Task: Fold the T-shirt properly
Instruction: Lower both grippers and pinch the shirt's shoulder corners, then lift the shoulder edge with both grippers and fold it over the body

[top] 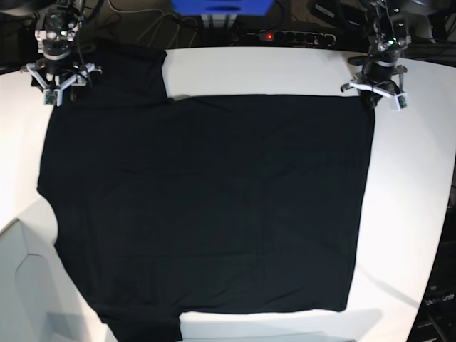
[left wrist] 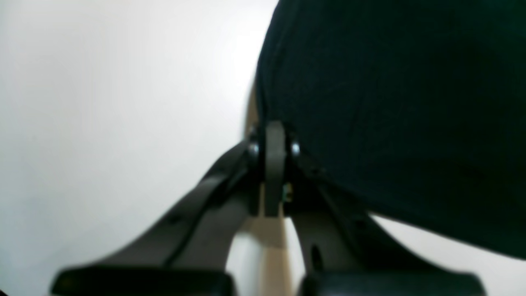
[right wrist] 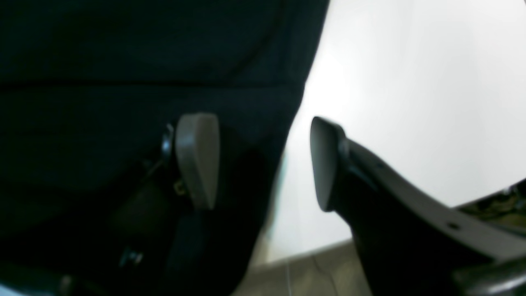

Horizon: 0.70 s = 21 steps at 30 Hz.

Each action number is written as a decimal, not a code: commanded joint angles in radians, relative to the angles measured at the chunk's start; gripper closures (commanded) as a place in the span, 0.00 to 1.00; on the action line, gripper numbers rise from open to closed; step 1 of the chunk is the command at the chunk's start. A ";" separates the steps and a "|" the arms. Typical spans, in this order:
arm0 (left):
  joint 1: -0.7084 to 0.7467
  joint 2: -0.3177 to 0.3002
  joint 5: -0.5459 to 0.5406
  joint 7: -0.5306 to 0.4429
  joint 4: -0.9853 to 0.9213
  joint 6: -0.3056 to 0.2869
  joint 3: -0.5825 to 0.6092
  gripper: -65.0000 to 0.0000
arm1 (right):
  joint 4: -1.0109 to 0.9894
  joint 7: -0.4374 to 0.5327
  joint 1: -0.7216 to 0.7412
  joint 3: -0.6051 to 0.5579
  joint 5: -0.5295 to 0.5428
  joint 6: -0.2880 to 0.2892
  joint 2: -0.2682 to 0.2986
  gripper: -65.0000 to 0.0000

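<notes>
The black T-shirt (top: 214, 206) lies spread flat on the white table (top: 417, 214), plain side up. My left gripper (top: 375, 91) is at its far right corner. In the left wrist view that gripper (left wrist: 274, 135) is shut on the T-shirt (left wrist: 390, 102) at the cloth's edge, and the cloth drapes over the right finger. My right gripper (top: 57, 82) is at the far left sleeve (top: 128, 71). In the right wrist view it (right wrist: 261, 162) stands open, one pad (right wrist: 197, 160) over the T-shirt (right wrist: 123, 61), the other finger (right wrist: 328, 164) over bare table, the cloth edge between them.
A power strip (top: 285, 35) with a red light, cables and a blue box (top: 221, 7) sit behind the table's far edge. The table's front left corner (top: 18, 235) is cut at an angle. Floor (right wrist: 304, 271) shows past the table edge in the right wrist view.
</notes>
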 commanded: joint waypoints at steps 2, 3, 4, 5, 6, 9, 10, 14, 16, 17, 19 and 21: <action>0.024 -0.008 0.010 0.035 0.003 0.014 -0.004 1.00 | -0.019 0.002 0.006 0.005 -0.006 0.004 0.007 0.45; 0.028 -0.008 0.010 0.035 0.003 0.014 -0.004 1.00 | -0.032 0.002 0.007 0.005 -0.006 0.004 0.009 0.45; 0.028 -0.008 0.010 0.035 0.003 0.014 -0.004 1.00 | -0.039 0.005 0.007 0.004 -0.006 0.004 0.009 0.45; 0.028 -0.008 0.010 0.035 0.003 0.014 -0.004 1.00 | -0.047 0.007 0.007 0.004 -0.006 0.004 0.009 0.45; 0.028 -0.008 0.010 0.035 0.003 0.014 -0.004 1.00 | -0.047 0.007 0.007 0.004 -0.006 0.004 0.009 0.45; 0.028 -0.008 0.010 0.035 0.003 0.014 -0.004 1.00 | -0.047 0.004 0.006 -0.001 -0.006 0.004 0.010 0.47; 0.030 -0.008 0.010 0.035 0.003 0.014 -0.004 1.00 | -0.047 0.004 0.003 -0.001 -0.006 0.004 0.010 0.50; 0.030 -0.008 0.010 0.035 0.003 0.014 -0.006 1.00 | -0.047 0.004 0.001 0.002 -0.006 0.004 0.010 0.83; 0.030 -0.008 0.010 0.035 0.003 0.014 -0.006 1.00 | -0.045 0.002 0.001 0.004 -0.006 0.004 0.015 1.00; 0.030 -0.008 0.010 0.035 0.003 0.014 -0.006 1.00 | -0.044 0.002 0.000 0.004 -0.006 0.004 0.024 1.00; 0.030 -0.008 0.010 0.035 0.006 0.014 -0.006 1.00 | -0.036 0.002 -0.002 0.005 -0.006 0.004 0.029 0.99; 0.034 -0.008 0.010 0.035 0.032 0.014 -0.006 1.00 | -0.019 0.002 -0.002 0.005 -0.006 0.004 0.032 1.00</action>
